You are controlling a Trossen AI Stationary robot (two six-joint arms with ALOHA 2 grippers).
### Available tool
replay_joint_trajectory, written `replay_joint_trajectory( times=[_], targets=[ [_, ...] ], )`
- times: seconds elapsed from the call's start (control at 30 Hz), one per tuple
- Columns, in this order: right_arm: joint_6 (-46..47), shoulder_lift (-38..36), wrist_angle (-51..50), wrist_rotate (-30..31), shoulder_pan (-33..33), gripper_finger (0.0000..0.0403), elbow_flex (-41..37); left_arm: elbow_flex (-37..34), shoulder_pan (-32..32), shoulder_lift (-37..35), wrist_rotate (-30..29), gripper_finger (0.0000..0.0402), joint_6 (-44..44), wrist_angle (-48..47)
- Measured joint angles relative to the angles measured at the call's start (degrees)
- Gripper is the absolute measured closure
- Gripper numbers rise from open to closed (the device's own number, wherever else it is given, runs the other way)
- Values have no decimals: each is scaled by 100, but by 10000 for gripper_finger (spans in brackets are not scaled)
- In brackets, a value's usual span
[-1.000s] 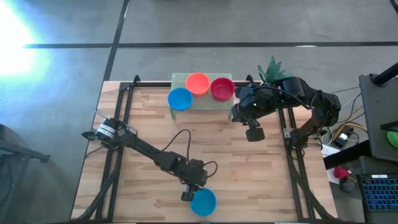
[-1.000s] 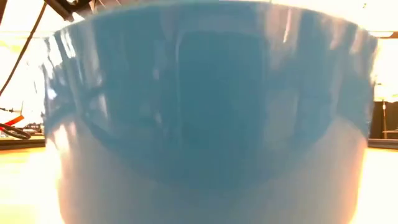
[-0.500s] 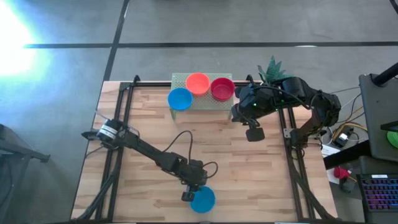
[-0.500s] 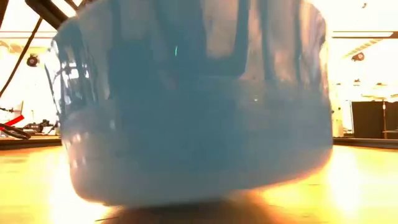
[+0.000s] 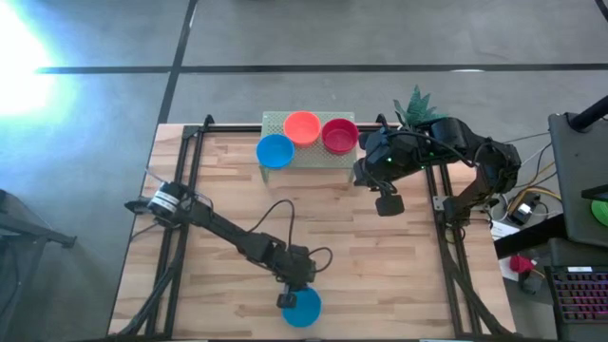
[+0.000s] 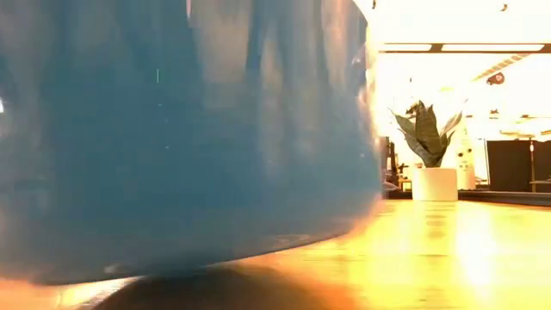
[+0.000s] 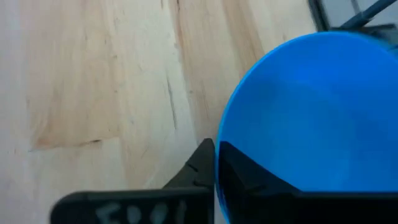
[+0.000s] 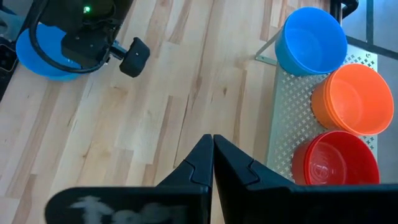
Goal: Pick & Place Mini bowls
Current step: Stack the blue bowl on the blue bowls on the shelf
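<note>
Table (image 5: 380, 275): pale planked wood, matt, visible grain. Blue bowl (image 5: 301, 308): smooth glossy plastic. Tray (image 8: 281, 102) at 12 o'clock: perforated metal, dull.

High view: overhead, straight down on whole table (image 5: 237, 190). Low view: table height, level, blue bowl (image 6: 172, 138) fills most of it; same bowl at 6 o'clock overhead (image 5: 301, 308). Wrist views look down close.

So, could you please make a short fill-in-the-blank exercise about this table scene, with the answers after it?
1. The left gripper grips the rim of a ____ bowl at the table's near edge.
2. On the perforated tray, the orange bowl sits between a blue bowl and a ____ one.
3. The right gripper, holding nothing, is ____.

Answers: blue; red; shut
</note>
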Motion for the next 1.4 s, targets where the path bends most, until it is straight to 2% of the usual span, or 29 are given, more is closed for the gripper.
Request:
replay_joint_trajectory(
  times=[0.23,0.3,0.47,0.73,0.93,1.17,1.4],
  targets=[
    [0,0,10,0,0,394,0,2,6,-49,201,399,-331,-29],
    [2,0,13,0,0,394,0,22,28,-132,377,400,-331,-192],
    [2,0,15,0,-2,394,0,271,110,-583,380,400,-255,-827],
    [-24,0,23,3,-2,394,0,637,352,-1397,-403,401,-289,-1595],
    [-46,0,24,2,-2,394,0,810,676,-2033,-1461,401,-281,-2419],
    [-44,0,33,0,-2,394,0,844,1286,-2809,-1609,401,-281,-2993],
    [-63,0,67,0,-2,394,0,844,2282,-3315,-1701,401,-280,-3321]
  ],
)
